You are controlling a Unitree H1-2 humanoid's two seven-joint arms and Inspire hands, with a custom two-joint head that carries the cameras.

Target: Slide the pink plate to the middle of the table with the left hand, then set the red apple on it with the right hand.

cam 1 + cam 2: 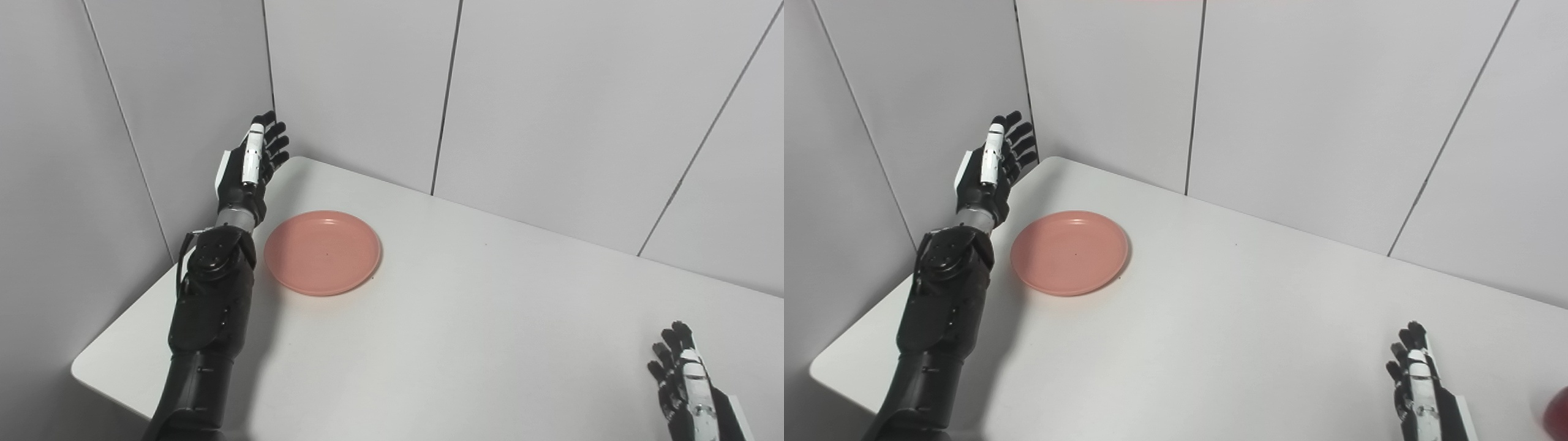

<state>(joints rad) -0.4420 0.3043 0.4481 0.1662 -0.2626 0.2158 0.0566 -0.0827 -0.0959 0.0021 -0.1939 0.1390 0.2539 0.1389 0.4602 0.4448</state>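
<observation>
Pink plate lay flat on the white worktop, toward its far left part, nothing in it. The plate sat just to the right of the left forearm and below and to the right of the left hand's fingers, apart from them.

Left hand was raised near the far left corner of the worktop, close to the grey wall panels. Its fingers were extended and spread apart, holding nothing and touching neither the plate nor, as far as could be seen, the worktop.

Right hand was at the near right edge of the scene, low over the worktop, well apart from the plate. Its fingers were extended and slightly apart, empty; whether they touched the worktop could not be told.

Red apple: only a blurred red sliver showed at the right frame edge of the right eye view, just to the right of the right hand's fingers, not touching them. It was out of frame in the left eye view.
</observation>
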